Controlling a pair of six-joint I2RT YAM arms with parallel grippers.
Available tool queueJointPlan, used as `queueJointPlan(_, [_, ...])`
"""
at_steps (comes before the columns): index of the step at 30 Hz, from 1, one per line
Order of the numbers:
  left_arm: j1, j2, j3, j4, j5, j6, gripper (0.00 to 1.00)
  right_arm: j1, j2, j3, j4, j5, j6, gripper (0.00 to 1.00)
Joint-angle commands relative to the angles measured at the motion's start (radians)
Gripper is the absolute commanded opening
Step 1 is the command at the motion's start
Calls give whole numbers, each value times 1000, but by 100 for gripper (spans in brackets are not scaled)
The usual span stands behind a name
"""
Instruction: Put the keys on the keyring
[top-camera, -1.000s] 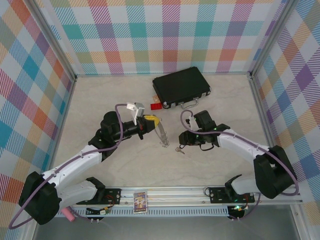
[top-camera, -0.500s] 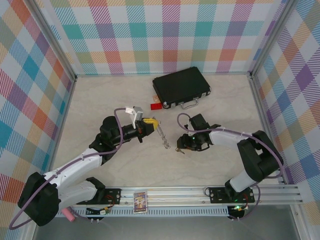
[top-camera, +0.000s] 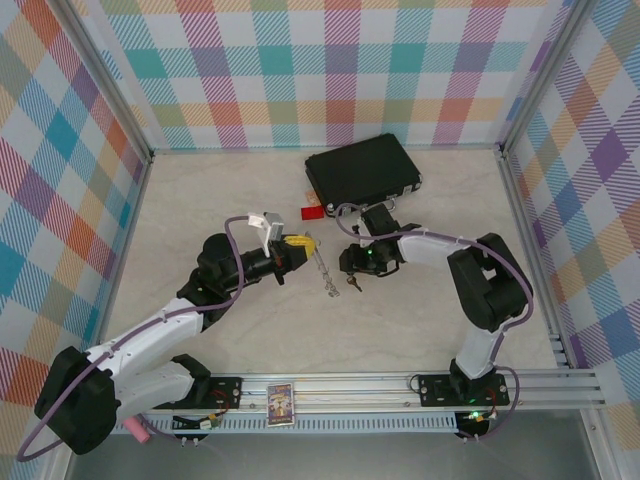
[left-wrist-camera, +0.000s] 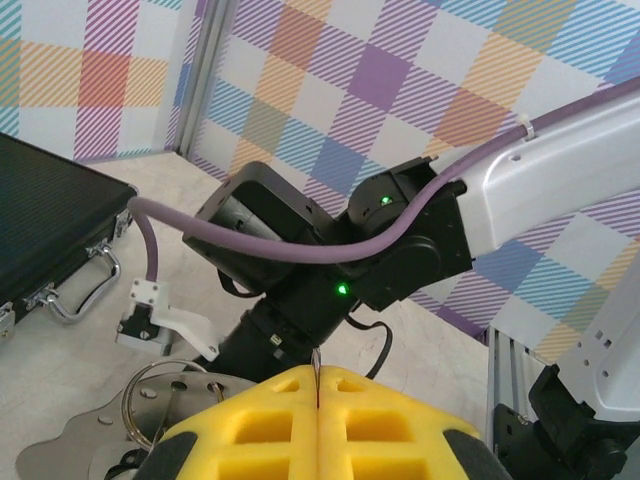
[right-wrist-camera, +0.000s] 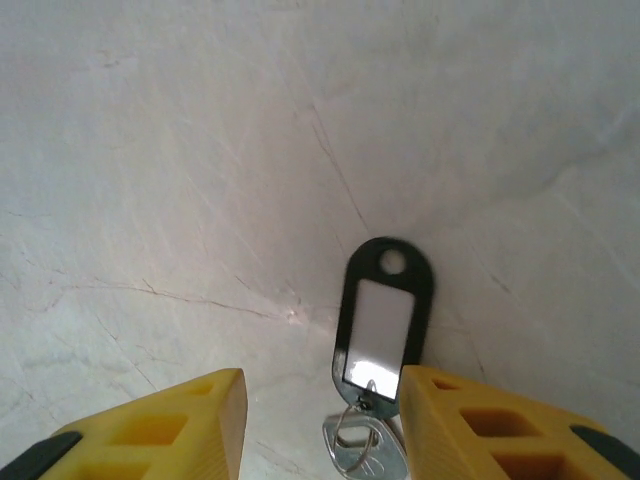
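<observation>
at the near edge a small printed card (top-camera: 280, 403) lies on the metal rail (top-camera: 350, 400) between the two arm bases. further in, on the pale marbled table (top-camera: 200, 200), the left gripper (top-camera: 297, 243) reaches right with its yellow pads pressed together, clamped on the keyring (top-camera: 322, 272). the ring shows edge-on as a thin grey line slanting near and right from the pads. in the left wrist view the left gripper's pads (left-wrist-camera: 250, 420) meet with no gap and a thin sliver of metal stands up from their seam.

just right of the ring's near end, the keys (top-camera: 352, 285) lie on the table as a small dark cluster. the right gripper (top-camera: 352, 268) is over them on their far side, its jaws apart and gripping nothing. in the right wrist view the right gripper (right-wrist-camera: 322, 385) straddles a black oval tag (right-wrist-camera: 382, 320) with a white window, lying flat. a small split ring joins the tag to a silver key (right-wrist-camera: 362, 450). whether the tag touches the right pad i cannot tell.

further back a small red tag (top-camera: 313, 212) lies just left of a closed black case (top-camera: 362, 170) with a silver handle (top-camera: 378, 209).
</observation>
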Motion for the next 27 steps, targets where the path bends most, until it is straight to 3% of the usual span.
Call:
queueJointPlan(1, [4,0,-8,70,-8,6,0,0,-22,30,-71,14,-48,45])
queueJointPlan(7, [4,-20,-19,71,-34,7,0,0,-80,23,-137,39,-76,44])
queueJointPlan(14, [4,-49,-31,68,-75,13,0,2,-61,127,-297,67,-167,33])
queueJointPlan(27, [4,-74,-40,63,-90,18,0,55,23,239,-407,113,-205,35])
